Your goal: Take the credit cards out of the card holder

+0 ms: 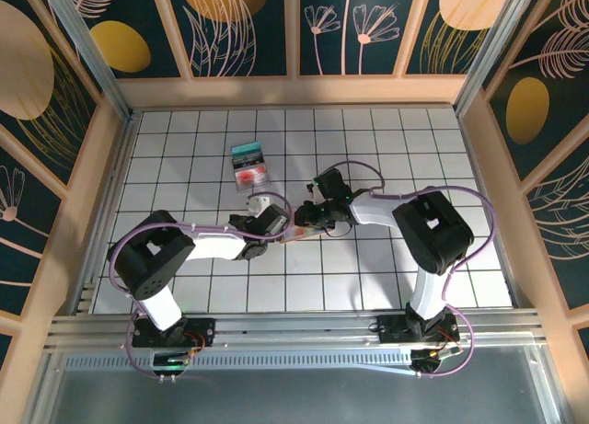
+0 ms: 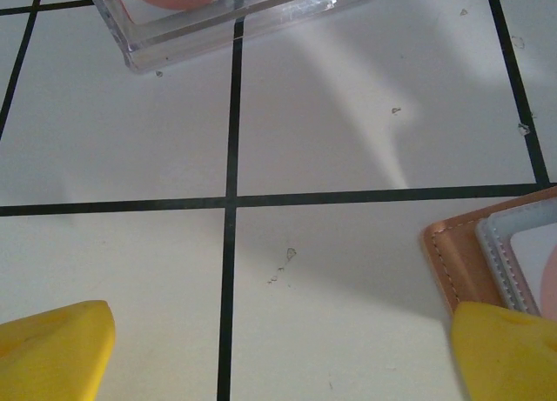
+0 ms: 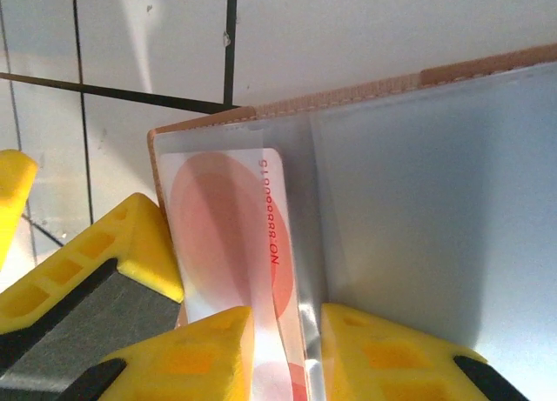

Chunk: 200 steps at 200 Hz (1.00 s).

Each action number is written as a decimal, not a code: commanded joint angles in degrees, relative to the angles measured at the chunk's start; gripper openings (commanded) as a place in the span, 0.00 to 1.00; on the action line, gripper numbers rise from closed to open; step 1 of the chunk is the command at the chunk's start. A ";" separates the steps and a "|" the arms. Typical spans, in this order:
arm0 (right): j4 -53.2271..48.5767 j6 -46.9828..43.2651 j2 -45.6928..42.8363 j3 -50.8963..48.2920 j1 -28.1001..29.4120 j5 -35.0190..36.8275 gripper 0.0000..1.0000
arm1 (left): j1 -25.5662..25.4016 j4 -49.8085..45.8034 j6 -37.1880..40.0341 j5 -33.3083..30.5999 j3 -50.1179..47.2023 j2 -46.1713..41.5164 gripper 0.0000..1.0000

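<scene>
The tan card holder [image 3: 348,98] lies open, its greyish-blue pockets [image 3: 426,210] facing up. A red-and-white credit card [image 3: 226,236] sits in its left clear pocket. My right gripper [image 3: 287,353] is part open over that card's near end and the pocket edge. My left gripper [image 2: 283,353] stands wide open low over the table, and its right finger [image 2: 505,349] rests over the holder's corner [image 2: 457,253]. From above, the left gripper [image 1: 274,223] and right gripper [image 1: 308,220] meet at the holder [image 1: 299,233]. A teal card [image 1: 247,151] and a red-and-white card [image 1: 251,173] lie further back.
White tiled table [image 1: 386,277] with black grid lines, walled by wooden panels on three sides. The red-and-white card on the table [image 2: 235,18] looks clear-edged and lies just ahead of the left gripper. Free floor spreads to the right and front of the holder.
</scene>
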 commanded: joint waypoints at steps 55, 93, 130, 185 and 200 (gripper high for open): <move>7.59 3.00 -2.73 -2.90 -0.50 -8.47 0.25 | -0.19 -4.13 -0.53 1.11 0.34 2.97 0.99; 7.69 3.17 -3.26 -3.25 -1.06 -8.54 0.23 | -0.14 -4.92 -0.13 0.62 0.78 2.69 0.99; 11.48 4.82 -2.98 -4.32 -1.11 -10.54 0.22 | -0.14 -5.05 0.45 0.02 1.11 3.12 0.99; 14.55 5.77 -1.11 -4.76 -1.22 -12.79 0.21 | -0.18 -4.83 0.71 -0.46 0.89 3.25 0.99; 15.19 6.03 -0.73 -4.94 -1.48 -13.27 0.21 | -0.16 -4.58 0.64 -0.37 0.87 3.09 0.99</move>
